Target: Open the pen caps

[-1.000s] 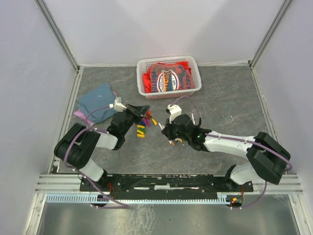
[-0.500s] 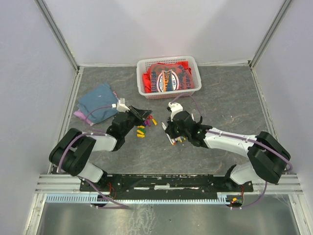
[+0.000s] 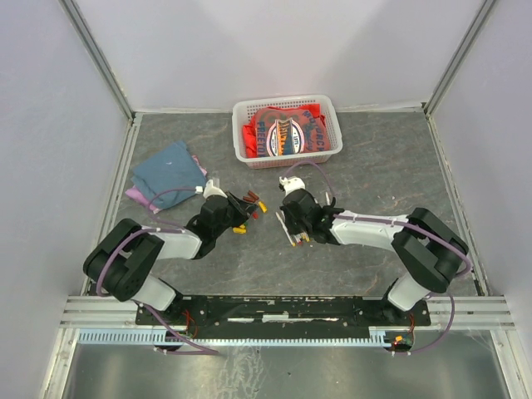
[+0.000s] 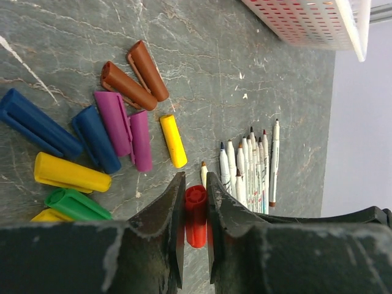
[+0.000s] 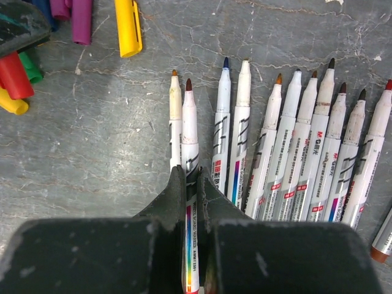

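Left claw (image 4: 195,179) is pressed together on a red cap (image 4: 196,217), pinching it across its sides with the open mouth pointing out past the fingertips. That hold suits pulling a cap straight off along a pen's axis. Beyond and to one side of this claw's tips lie the other pen caps (image 4: 113,122) in a loose heap on the worktop (image 4: 275,73): brown, purple, blue, yellow and green, all apart from any barrel. Heaping them there keeps them clear of the pens.

Right claw (image 5: 190,171) is closed on one pen (image 5: 188,116), gripping the white barrel partway along so the dark red tip pokes out bare ahead of the fingertips. A grip on the barrel, not on the end, leaves that end free for the other claw to work on. This pen lies in line with the row of pens (image 5: 294,153) just beside the right claw, every tip in that row uncovered and pointing the same way. Whether the held pen rests on the worktop or hangs just above it I cannot tell.

Judging by the bare tips, the uncapping looks nearly or wholly done; the red cap most likely belongs with the heap.
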